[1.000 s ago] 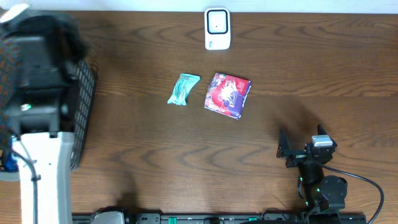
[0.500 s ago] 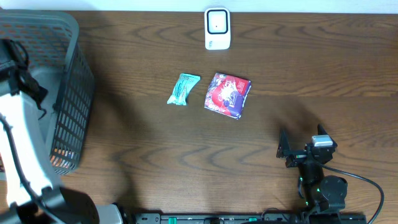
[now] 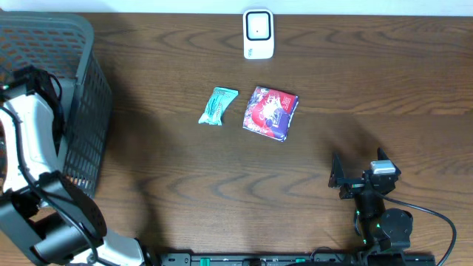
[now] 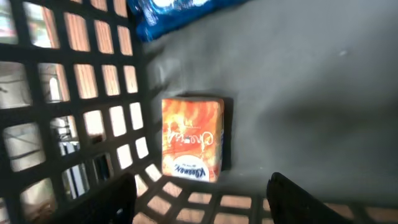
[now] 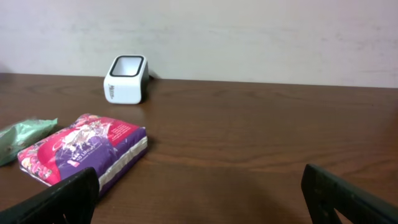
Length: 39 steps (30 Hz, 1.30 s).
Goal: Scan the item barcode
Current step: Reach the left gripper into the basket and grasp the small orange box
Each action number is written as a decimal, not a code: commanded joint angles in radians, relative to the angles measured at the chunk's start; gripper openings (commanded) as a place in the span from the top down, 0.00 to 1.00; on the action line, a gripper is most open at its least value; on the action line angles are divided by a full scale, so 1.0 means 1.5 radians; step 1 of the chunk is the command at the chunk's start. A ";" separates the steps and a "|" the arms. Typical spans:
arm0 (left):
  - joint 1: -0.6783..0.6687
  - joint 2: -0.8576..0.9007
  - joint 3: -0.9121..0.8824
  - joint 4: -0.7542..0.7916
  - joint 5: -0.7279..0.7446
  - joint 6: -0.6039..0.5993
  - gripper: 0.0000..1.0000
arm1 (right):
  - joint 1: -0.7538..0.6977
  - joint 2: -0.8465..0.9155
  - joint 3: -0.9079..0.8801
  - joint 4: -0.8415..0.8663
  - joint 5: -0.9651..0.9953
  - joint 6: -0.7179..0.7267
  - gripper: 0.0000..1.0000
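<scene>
Left wrist view: my left end effector [image 4: 202, 205] hangs inside the grey basket [image 3: 94, 111], its two dark fingertips [image 4: 112, 202] set well apart with nothing between them. Below them an orange carton [image 4: 191, 138] lies flat on the basket floor [image 4: 311, 81], printed face up. Its long axis runs from the top to the bottom of this view, and its lettering reads upside down; no barcode shows on the visible face. The carton lies just beside the latticed side wall on the left, and its near end reaches the lattice at the lower edge, so that wall stands between the carton and the open tabletop [image 3: 222, 192]. A blue packet [image 4: 180, 9] lies at the top edge of the view, apart from the carton. Overhead view: my left arm [image 3: 29, 140] reaches over the basket rim at the left edge of the tabletop. The white barcode scanner [image 3: 258, 33] stands at the far edge, its window upward. Near it lie a green packet [image 3: 218, 106] and, just beside that, a red-and-purple packet [image 3: 270, 112], both well apart from the basket. My right end effector [image 3: 358, 168] rests near the front right, fully spread and empty, facing the scanner and the two packets.
</scene>
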State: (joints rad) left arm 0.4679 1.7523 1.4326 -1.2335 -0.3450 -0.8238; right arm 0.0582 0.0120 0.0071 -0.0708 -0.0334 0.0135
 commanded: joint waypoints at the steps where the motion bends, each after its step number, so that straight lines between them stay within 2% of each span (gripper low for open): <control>1: -0.001 0.017 -0.053 0.022 -0.002 -0.024 0.32 | -0.006 -0.004 -0.001 -0.003 0.001 -0.007 0.01; 10: -0.001 0.017 -0.140 0.111 -0.002 -0.023 0.32 | -0.006 -0.004 -0.001 -0.003 0.001 -0.007 0.01; 19: 0.010 0.010 -0.117 0.106 -0.002 -0.004 0.50 | -0.006 -0.004 -0.001 -0.003 0.001 -0.007 0.01; 25: 0.011 -0.028 -0.042 0.061 -0.002 -0.001 0.50 | -0.006 -0.004 -0.001 -0.003 0.001 -0.007 0.01; 30: 0.011 -0.080 -0.007 0.076 -0.002 -0.001 0.49 | -0.006 -0.004 -0.001 -0.003 0.001 -0.007 0.01; 36: 0.034 -0.110 -0.006 0.095 0.002 -0.001 0.49 | -0.006 -0.004 -0.001 -0.003 0.001 -0.007 0.01; 39: 0.055 -0.100 -0.018 0.093 0.033 -0.001 0.49 | -0.006 -0.004 -0.001 -0.003 0.001 -0.007 0.01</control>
State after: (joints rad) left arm 0.5163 1.5841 1.4124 -1.0908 -0.3328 -0.8337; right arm 0.0582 0.0120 0.0071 -0.0708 -0.0334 0.0135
